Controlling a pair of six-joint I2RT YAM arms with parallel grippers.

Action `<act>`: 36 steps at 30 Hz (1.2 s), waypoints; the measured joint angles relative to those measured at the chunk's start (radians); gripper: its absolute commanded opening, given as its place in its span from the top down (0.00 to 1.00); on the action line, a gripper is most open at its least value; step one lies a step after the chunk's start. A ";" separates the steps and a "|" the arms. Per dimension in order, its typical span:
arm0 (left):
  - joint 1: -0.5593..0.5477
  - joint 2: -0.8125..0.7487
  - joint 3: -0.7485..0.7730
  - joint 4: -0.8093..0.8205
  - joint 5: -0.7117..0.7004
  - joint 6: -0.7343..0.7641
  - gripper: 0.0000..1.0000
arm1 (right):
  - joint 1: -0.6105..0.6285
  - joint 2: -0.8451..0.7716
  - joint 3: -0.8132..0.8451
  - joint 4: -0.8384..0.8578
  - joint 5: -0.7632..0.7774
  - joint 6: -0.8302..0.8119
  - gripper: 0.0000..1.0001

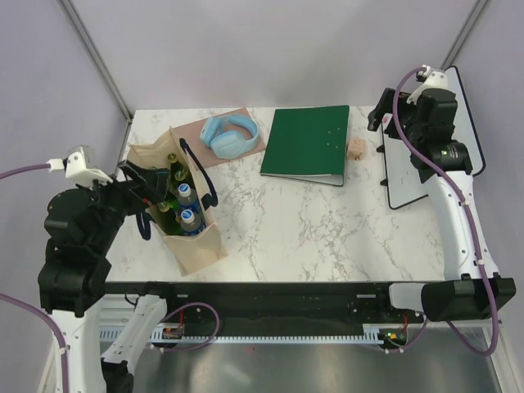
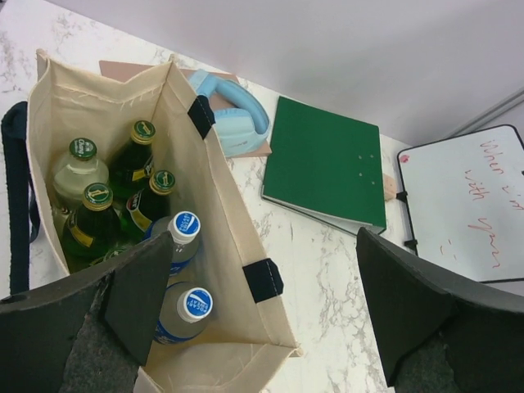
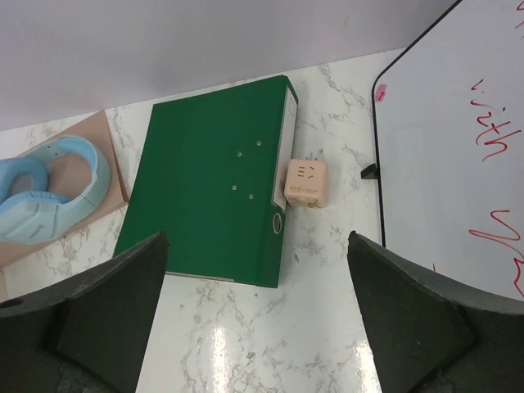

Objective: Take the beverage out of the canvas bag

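Operator: Cloth is worrying me most. I'm looking at the boxy beige canvas bag with navy strap handles [image 1: 201,246], which is standing open at the left of the white marble-patterned table [image 1: 327,221] with every beverage inside it. My left gripper [image 2: 262,274] is hovering over the bag's mouth with its fingers spread wide, holding nothing. My right gripper [image 3: 258,270] is hanging well apart at the far right, equally spread and empty, near the flat white board [image 3: 458,164].

Colleague: What are you fearing?

Operator: I'm guessing a soft wall is going to snag a finger. The whole bag could also be lifting or tipping with the bottle, since nothing is pinning it down. Next, the dark green glass bottles [image 2: 135,168] are crowding the clear plastic bottles with blue-and-white caps [image 2: 187,307]. Closing on one is risking a knock to its neighbour, and a round neck may be slipping.

Colleague: Are you reading anything?

Operator: I'm making out red handwriting on the board, perhaps "with you", though not surely. The green bottles are wearing yellow labels and the blue caps are carrying print, both too small to read. The small pink cube [image 3: 304,183] is showing face-like marks.
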State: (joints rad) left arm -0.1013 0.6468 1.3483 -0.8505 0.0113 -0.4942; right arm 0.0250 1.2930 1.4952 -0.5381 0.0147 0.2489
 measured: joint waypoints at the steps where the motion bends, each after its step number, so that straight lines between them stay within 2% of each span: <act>1: 0.000 0.010 0.010 -0.009 0.003 -0.007 0.00 | 0.000 0.000 0.002 -0.001 -0.007 0.003 0.02; 5: 0.000 0.052 0.051 -0.042 0.021 -0.038 0.00 | -0.001 0.009 0.013 0.002 -0.082 0.006 0.02; 9: 0.000 0.118 0.087 -0.080 0.034 -0.063 0.00 | 0.003 0.018 0.010 0.016 -0.245 -0.033 0.02; 18: 0.000 0.392 0.169 -0.204 0.066 -0.083 0.00 | 0.156 0.018 -0.021 0.027 -0.510 -0.220 0.02; 23: 0.000 0.505 0.176 -0.256 0.046 -0.082 0.05 | 0.187 0.017 -0.079 0.022 -0.691 -0.309 0.02; 32: 0.002 0.682 0.260 -0.290 -0.116 -0.050 0.12 | 0.187 0.037 -0.118 0.008 -0.752 -0.329 0.02; 36: 0.014 0.706 0.274 -0.291 -0.171 -0.024 0.22 | 0.187 0.050 -0.118 0.008 -0.753 -0.332 0.02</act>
State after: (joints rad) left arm -0.0875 1.3525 1.6226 -1.1412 -0.1596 -0.5186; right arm 0.2119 1.3426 1.3769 -0.5304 -0.7383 -0.0834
